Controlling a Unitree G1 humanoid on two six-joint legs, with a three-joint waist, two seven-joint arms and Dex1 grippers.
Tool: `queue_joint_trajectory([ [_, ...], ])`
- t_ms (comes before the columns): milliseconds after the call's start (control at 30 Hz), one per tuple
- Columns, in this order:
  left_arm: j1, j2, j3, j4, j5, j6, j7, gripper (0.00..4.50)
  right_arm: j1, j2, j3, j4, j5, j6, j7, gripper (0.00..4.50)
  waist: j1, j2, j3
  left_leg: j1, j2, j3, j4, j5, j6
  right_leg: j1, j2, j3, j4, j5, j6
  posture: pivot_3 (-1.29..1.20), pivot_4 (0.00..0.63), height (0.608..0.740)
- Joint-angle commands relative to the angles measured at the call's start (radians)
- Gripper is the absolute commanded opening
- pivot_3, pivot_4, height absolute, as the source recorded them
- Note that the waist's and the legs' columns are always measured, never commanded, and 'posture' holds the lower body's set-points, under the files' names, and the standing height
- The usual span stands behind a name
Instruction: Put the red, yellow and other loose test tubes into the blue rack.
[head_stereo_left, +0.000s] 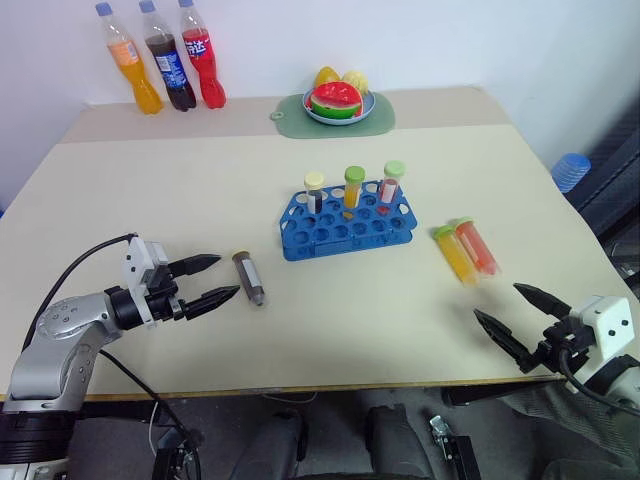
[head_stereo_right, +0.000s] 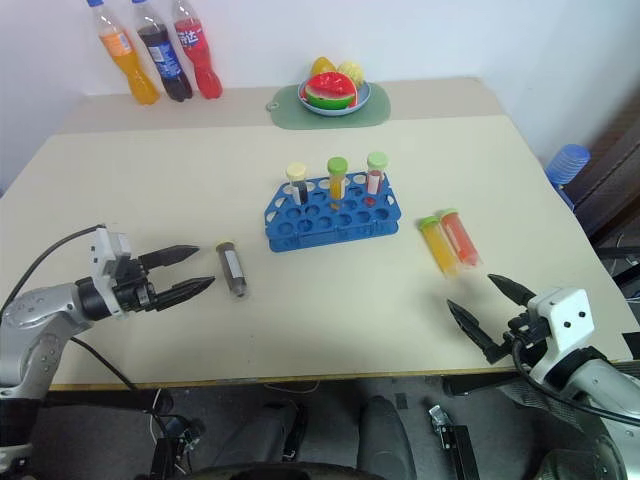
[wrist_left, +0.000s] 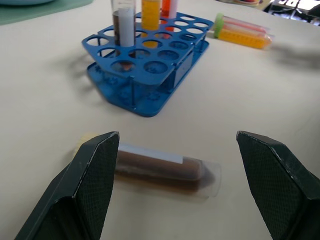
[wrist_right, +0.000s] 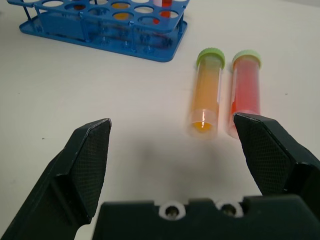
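Blue rack (head_stereo_left: 345, 222) mid-worktop (head_stereo_left: 300, 330) w/ three capped tubes upright in it. Brown tube (head_stereo_left: 249, 278) lies flat just ahead of left gripper (head_stereo_left: 212, 280), jaws wide, empty. Yellow tube (head_stereo_left: 454, 252) & red tube (head_stereo_left: 477, 246) lie side by side beyond right gripper (head_stereo_left: 512, 315), jaws wide too, holding nothing.

Left gripper (head_stereo_left: 208, 281) low on the left, fingers spread, right gripper (head_stereo_left: 518, 322) low on the right, fingers spread, both angled inward

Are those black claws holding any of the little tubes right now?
No. Both are open and empty: the left claw sits beside the brown tube, the right claw short of the yellow tube and red tube.
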Motion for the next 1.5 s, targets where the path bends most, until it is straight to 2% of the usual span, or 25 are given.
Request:
queue_joint_trajectory([
  [33, -0.021, 0.023, 0.006, 0.003, 0.023, -0.017, -0.019, 3.86, -0.012, -0.014, -0.027, -0.028, 0.006, -0.002, 0.010, 4.33, 0.000, 0.000, 0.000, 0.000, 0.000, 0.000, 0.000, 0.000, 0.000, 0.000, 0.000, 0.000, 0.000, 0.000, 0.000, 0.00, 0.150, 0.740],
  [300, -0.080, -0.024, -0.010, -0.020, 0.000, 0.000, -0.019, 3.86, -0.108, -0.027, -0.006, -0.017, 0.012, 0.045, -0.002, 4.33, 0.001, 0.000, 0.000, 0.000, 0.000, 0.000, 0.000, 0.000, 0.000, 0.000, 0.000, 0.000, 0.000, 0.000, 0.000, 0.00, 0.150, 0.740],
  [467, -0.133, -0.067, -0.074, -0.061, 0.023, -0.010, -0.014, 3.86, -0.252, -0.095, 0.017, 0.034, -0.041, 0.158, -0.068, 4.33, 0.001, 0.000, 0.000, 0.000, 0.000, 0.000, 0.001, 0.000, 0.000, 0.000, -0.001, 0.000, 0.000, 0.000, 0.000, 0.00, 0.150, 0.740],
  [633, -0.182, -0.147, -0.142, -0.094, 0.027, 0.010, 0.036, 3.86, -0.545, -0.222, 0.093, 0.218, 0.002, 0.439, -0.084, 4.33, -0.001, -0.001, 0.001, -0.001, 0.000, 0.001, 0.001, 0.000, 0.000, -0.001, -0.001, 0.000, 0.000, 0.001, -0.001, 0.00, 0.150, 0.740],
  [733, -0.191, -0.178, -0.177, -0.108, 0.027, 0.019, 0.049, 3.86, -0.776, -0.283, 0.208, 0.412, -0.025, 0.608, -0.071, 4.33, -0.005, -0.001, 0.001, -0.001, 0.000, 0.001, 0.000, 0.000, 0.000, -0.002, 0.000, 0.000, 0.000, 0.001, -0.001, 0.00, 0.150, 0.740],
  [800, -0.194, -0.183, -0.184, -0.111, 0.028, 0.022, 0.053, 3.86, -0.868, -0.300, 0.259, 0.492, -0.037, 0.672, -0.057, 4.33, -0.002, -0.001, 0.001, -0.003, 0.000, 0.002, 0.000, 0.000, 0.000, -0.003, -0.001, 0.000, 0.000, 0.001, -0.001, 0.00, 0.150, 0.740],
  [933, -0.196, -0.190, -0.191, -0.114, 0.026, 0.026, 0.062, 3.86, -1.052, -0.314, 0.407, 0.695, -0.104, 0.687, 0.035, 4.33, 0.000, -0.001, 0.001, -0.005, 0.000, 0.002, 0.000, 0.000, 0.000, -0.005, -0.001, -0.001, -0.001, 0.001, -0.001, 0.00, 0.150, 0.740],
  [1167, -0.145, -0.186, -0.177, -0.169, 0.015, 0.045, 0.089, 3.86, -1.263, -0.260, 0.548, 0.980, -0.202, 0.652, 0.143, 4.33, -0.003, -0.001, 0.002, -0.006, 0.000, 0.003, 0.001, 0.000, 0.000, -0.007, -0.001, -0.001, -0.001, 0.001, -0.001, 0.00, 0.150, 0.740],
  [1500, -0.036, -0.170, -0.146, -0.291, -0.014, 0.094, 0.155, 3.86, -1.418, -0.175, 0.724, 1.309, -0.404, 0.491, 0.280, 4.33, -0.011, -0.001, 0.002, -0.007, 0.000, 0.004, 0.001, 0.001, -0.002, -0.008, -0.002, -0.001, -0.001, 0.001, -0.001, 0.00, 0.150, 0.740],
])
